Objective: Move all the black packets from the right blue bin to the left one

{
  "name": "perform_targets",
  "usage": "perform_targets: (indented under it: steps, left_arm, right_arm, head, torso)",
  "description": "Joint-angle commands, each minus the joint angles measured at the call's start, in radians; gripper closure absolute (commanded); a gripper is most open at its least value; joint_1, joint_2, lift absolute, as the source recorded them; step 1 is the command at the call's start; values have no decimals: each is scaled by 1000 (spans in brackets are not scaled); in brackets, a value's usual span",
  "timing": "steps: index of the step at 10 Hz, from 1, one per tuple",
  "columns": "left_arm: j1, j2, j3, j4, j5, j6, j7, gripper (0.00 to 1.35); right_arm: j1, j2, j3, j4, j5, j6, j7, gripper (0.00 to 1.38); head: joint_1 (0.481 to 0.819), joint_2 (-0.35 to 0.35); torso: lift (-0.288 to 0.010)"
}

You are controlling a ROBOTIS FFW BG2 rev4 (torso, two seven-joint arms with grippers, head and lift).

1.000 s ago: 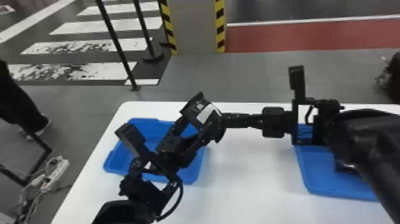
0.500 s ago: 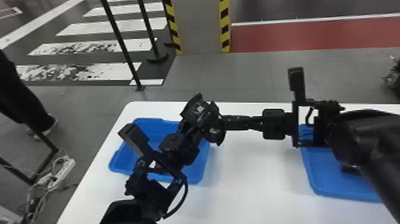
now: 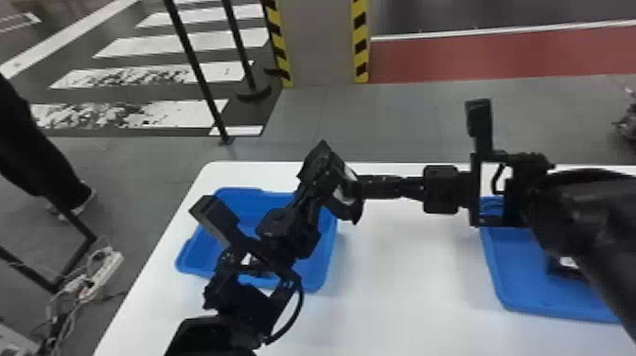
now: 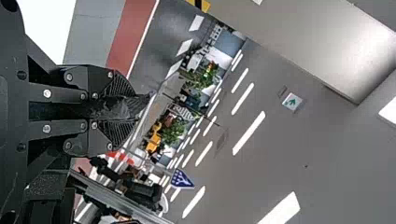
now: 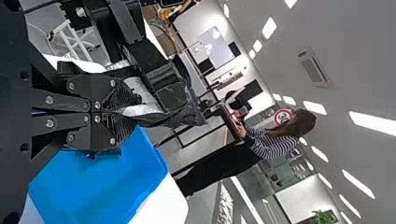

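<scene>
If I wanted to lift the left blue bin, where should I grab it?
I'd pinch the left blue bin by its rim at the near right corner, coming from the right. The raised edge there looks easy to grip, with open table beside it, while the left arm crosses the middle.

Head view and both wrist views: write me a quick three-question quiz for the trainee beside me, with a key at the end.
1. True or false: in the head view, a dark item with a white patch lies in the right blue bin.

2. Multiple choice: in the right wrist view, the fingers of the right gripper are:
a) wide open
b) shut on a black packet
c) shut on a bin's rim

3. Fill in the blank: in the head view, the right gripper and the left gripper come together nearer the ____ blue bin.

Key: 1 true; 2 b; 3 left.
</scene>
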Motion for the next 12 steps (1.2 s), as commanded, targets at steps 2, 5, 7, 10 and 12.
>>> perform_targets:
  steps: [2,5,7,10,12]
  left_arm:
    - [2,1,4,1,6,-4,0,1230]
    - [0,-9,24,96,-20,-272,52,1230]
    - [-5,-9,97,155,-202,-451,115,1230]
    - [-8,-9,163,241,-426,-554,184,1230]
    - [-17,-9,191,288,-554,-515,189,1227]
  right_arm:
    - [1,3,-1,27,-75,-94,-7,417]
    - [131,-12,-149,-167,1,-8,-102,196]
    - [279,-17,-282,-400,108,36,-197,314]
    - [391,-31,-354,-530,143,38,-257,323]
    - [436,-31,-357,-606,189,38,-303,321]
  head:
    - [695,207]
    - [680,206]
    - [672,217]
    - [677,211]
    - [695,205]
  torso:
    - [-110]
    - [-110]
    - [-110]
    - [-110]
    - [-110]
